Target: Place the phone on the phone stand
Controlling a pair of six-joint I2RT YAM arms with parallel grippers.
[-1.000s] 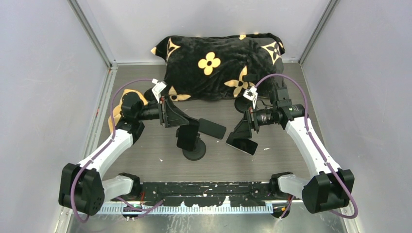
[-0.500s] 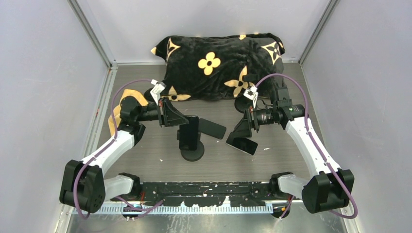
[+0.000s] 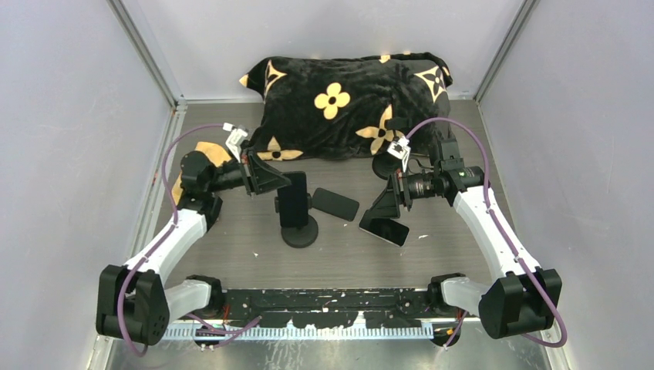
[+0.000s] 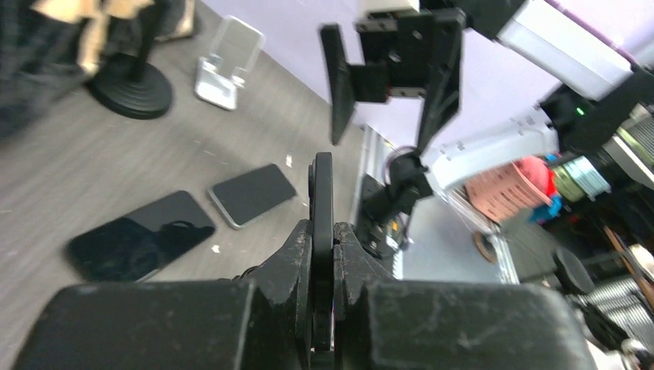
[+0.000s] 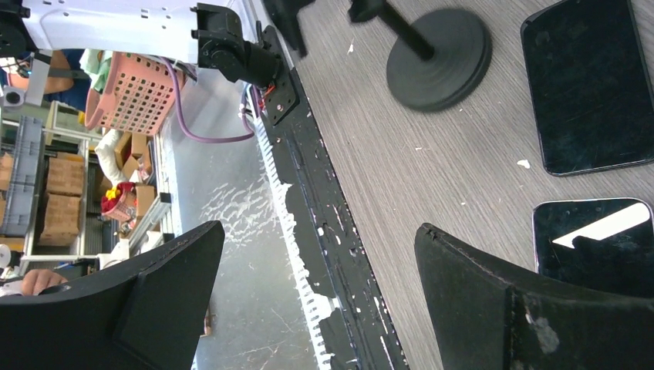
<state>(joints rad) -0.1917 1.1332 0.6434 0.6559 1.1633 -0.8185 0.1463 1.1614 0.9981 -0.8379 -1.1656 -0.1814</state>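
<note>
Phone [image 3: 335,204] lies flat beside phone stand [image 3: 294,202], whose plate left gripper [image 3: 280,183] pinches; right gripper [image 3: 383,210] gapes

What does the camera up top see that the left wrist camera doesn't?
Only the top camera shows the whole left arm and the round foot of the stand next to the left gripper. Only the left wrist camera shows a small clear stand, a pink basket beyond the table, and that gripper pinched shut on a thin dark plate; whether that is a phone or the stand's top, I cannot tell. Both show two phones lying flat and the open right gripper.
</note>
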